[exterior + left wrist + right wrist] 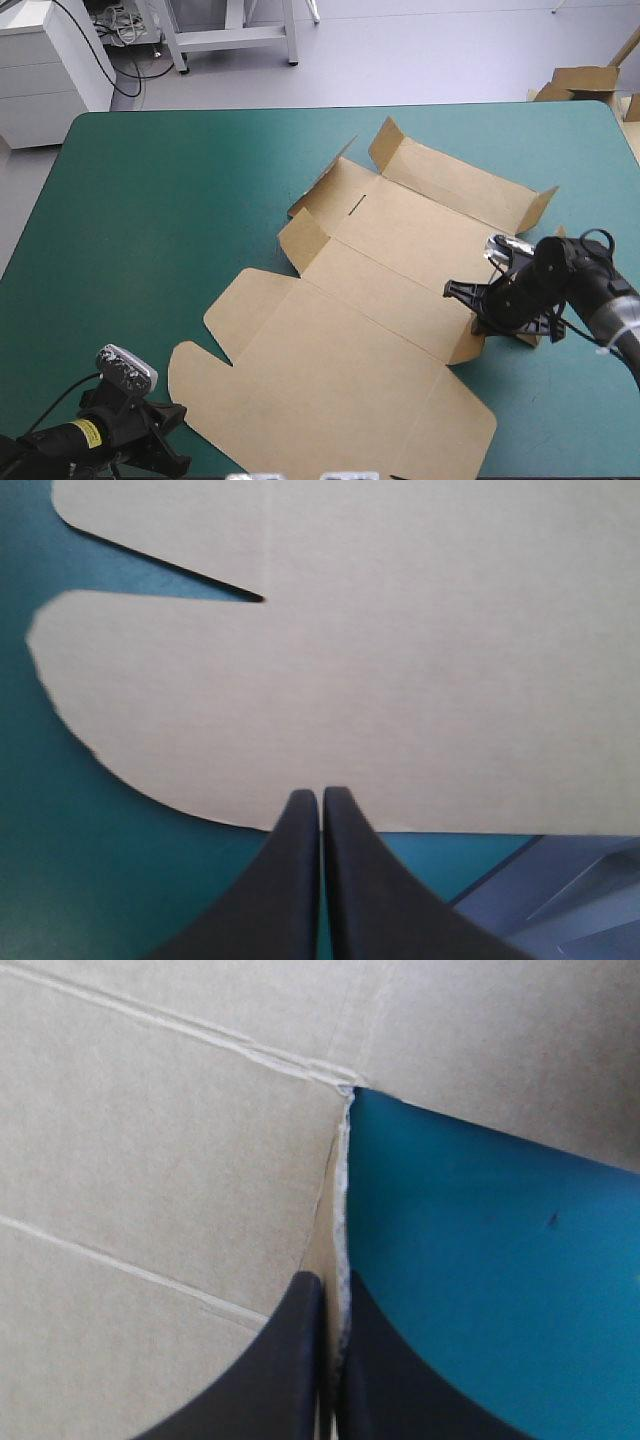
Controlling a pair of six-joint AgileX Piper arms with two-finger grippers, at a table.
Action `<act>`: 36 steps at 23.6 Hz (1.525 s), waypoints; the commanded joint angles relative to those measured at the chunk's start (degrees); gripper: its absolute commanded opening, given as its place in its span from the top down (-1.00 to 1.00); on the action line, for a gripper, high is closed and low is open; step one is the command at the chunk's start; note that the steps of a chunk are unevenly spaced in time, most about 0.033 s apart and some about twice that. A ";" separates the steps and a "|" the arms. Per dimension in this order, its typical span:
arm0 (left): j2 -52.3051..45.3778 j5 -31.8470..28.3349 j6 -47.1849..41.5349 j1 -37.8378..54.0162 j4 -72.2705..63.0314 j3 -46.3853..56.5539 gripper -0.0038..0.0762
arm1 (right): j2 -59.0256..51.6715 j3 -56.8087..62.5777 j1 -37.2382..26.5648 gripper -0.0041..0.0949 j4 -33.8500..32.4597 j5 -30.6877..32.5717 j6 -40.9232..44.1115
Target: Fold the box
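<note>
The brown box (370,300) lies as a cut sheet in the middle of the teal-green table, its broad lid panel flat toward the near edge. The far wall and some small flaps stand raised. My right gripper (468,310) is at the sheet's right side, shut on the box; in the right wrist view the board's pale edge (342,1200) runs down between the fingertips of this gripper (333,1285). My left gripper (178,435) is at the near left corner of the lid, shut. Its tips (320,795) just overlap the rounded flap (300,700), holding nothing that I can see.
Bare teal-green cover (150,200) stretches left of the sheet. The table's near edge (500,870) runs close beside my left gripper. More brown board (585,80) lies off the table past its far right corner.
</note>
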 commanded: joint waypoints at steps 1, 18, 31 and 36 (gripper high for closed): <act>0.34 -2.31 -0.22 -0.34 -1.89 -1.33 0.92 | 4.40 -9.30 -0.08 0.96 -6.17 0.42 -3.88; 0.34 -2.31 -0.22 -0.34 -1.89 -1.33 0.92 | 40.63 -64.03 8.64 0.96 -8.98 5.99 -54.51; 0.34 -2.31 -0.33 -0.34 -1.79 -1.33 0.92 | 41.88 -65.71 24.68 0.96 -7.22 -1.44 -71.92; 0.34 -2.31 -0.33 -0.34 -1.70 -1.33 0.92 | 42.72 -65.84 28.90 0.96 -7.00 -1.73 -75.66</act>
